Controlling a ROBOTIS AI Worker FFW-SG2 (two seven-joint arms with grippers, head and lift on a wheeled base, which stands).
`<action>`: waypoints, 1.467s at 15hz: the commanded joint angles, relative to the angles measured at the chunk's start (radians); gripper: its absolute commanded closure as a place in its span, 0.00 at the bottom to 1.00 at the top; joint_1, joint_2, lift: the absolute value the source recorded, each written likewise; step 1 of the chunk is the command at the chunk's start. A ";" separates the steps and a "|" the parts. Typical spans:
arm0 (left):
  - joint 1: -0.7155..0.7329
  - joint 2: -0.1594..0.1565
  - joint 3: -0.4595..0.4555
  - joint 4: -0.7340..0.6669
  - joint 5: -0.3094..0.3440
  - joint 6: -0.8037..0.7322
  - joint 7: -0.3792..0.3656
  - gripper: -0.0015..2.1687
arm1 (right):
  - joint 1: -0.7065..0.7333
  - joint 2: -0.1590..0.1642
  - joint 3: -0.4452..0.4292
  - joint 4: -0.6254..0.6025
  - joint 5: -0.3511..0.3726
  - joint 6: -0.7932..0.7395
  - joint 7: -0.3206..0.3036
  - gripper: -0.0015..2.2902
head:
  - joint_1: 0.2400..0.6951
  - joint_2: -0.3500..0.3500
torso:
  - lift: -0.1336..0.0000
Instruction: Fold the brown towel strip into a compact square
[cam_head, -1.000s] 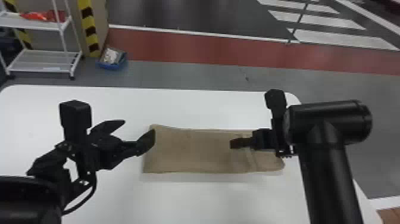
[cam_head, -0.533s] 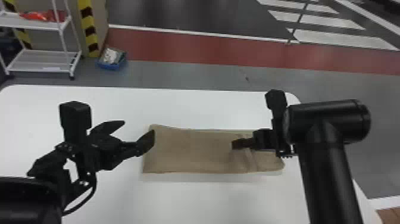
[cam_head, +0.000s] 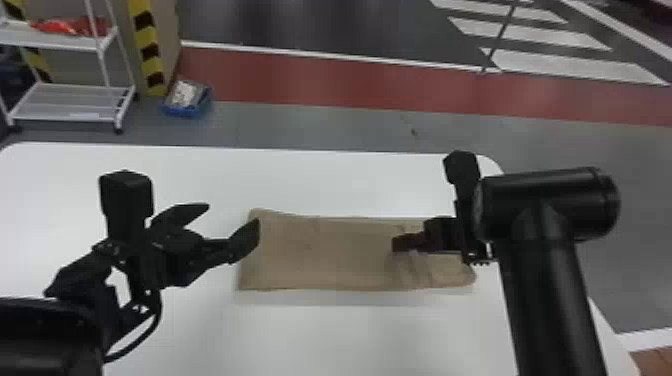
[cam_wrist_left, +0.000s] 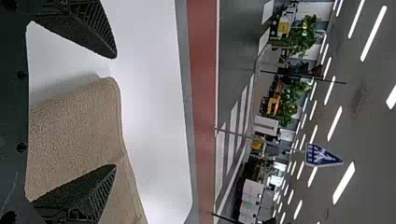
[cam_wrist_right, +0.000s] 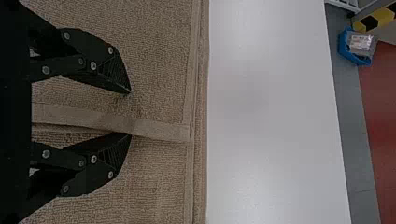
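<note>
"Standing open at the strip's left end is the black two-fingered left gripper (cam_head: 232, 215); the matching black right gripper (cam_wrist_right: 130, 113), fingers also parted, straddles a flat tan hem band (cam_wrist_right: 163, 130)."

"And beneath them?"

"The brown terry towel strip (cam_head: 325, 255), lying lengthwise on the smooth white table (cam_head: 300, 180)."

"Probable faults?"

"A shallow right pinch may lift one layer alone, skewing the fold; a low left finger may rumple the end."

"How do the views differ?"

"The right wrist view details the hem between the fingers; the head view gives both strip ends."
</note>
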 joint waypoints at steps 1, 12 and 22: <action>0.002 0.000 0.000 0.000 0.000 0.000 0.001 0.02 | 0.000 0.000 0.000 0.000 0.001 0.008 0.002 0.30 | 1.00 0.20 | 0.07; 0.004 0.000 0.005 -0.002 -0.002 0.000 0.001 0.02 | 0.006 0.000 -0.035 -0.063 -0.025 0.008 0.023 0.44 | 1.00 0.21 | 0.07; 0.004 0.000 0.015 0.005 0.000 0.000 0.001 0.02 | 0.001 -0.006 -0.066 -0.035 -0.066 0.008 0.023 0.44 | 1.00 0.19 | 0.07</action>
